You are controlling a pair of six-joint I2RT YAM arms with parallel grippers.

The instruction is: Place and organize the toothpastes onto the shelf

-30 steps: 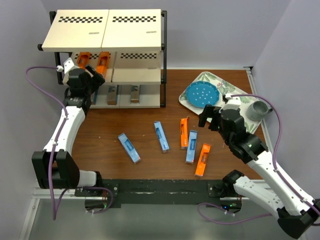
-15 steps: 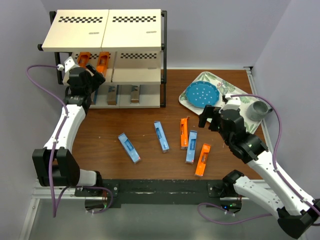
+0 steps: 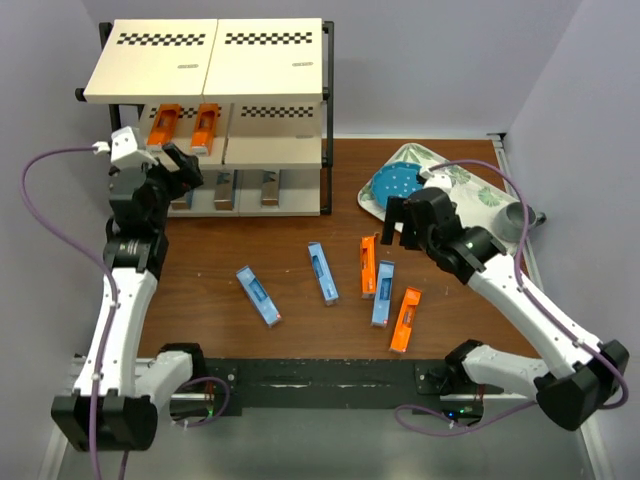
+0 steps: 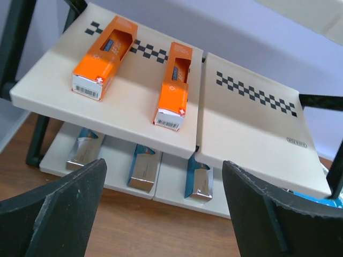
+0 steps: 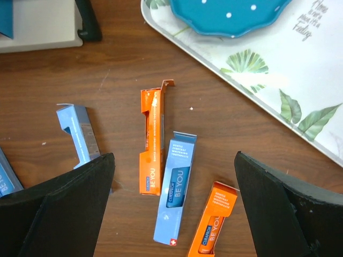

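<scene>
The shelf (image 3: pixel 270 150) stands at the back left. Two orange toothpastes (image 3: pixel 165 125) (image 3: pixel 205 128) lie on its middle board, also in the left wrist view (image 4: pixel 104 56) (image 4: pixel 174 85). Silver-grey cartons (image 4: pixel 144 171) lie on the bottom board. On the table lie three light blue cartons (image 3: pixel 258 295) (image 3: pixel 322 273) (image 3: pixel 383 294) and two orange ones (image 3: pixel 368 265) (image 3: pixel 405 320). My left gripper (image 3: pixel 180 165) (image 4: pixel 166 214) is open and empty, just in front of the shelf's left end. My right gripper (image 3: pixel 405 222) (image 5: pixel 174 214) is open and empty above the orange (image 5: pixel 151 142) and blue (image 5: pixel 176 187) cartons.
A floral tray (image 3: pixel 470 185) with a blue plate (image 3: pixel 395 185) sits at the back right, close behind my right gripper. A grey cup (image 3: pixel 520 215) stands at the tray's right edge. Walls close in on the left and right.
My left gripper has drawn back from the shelf's middle board, leftward and toward me. My right gripper has moved only slightly left, still over the cartons on the table.
</scene>
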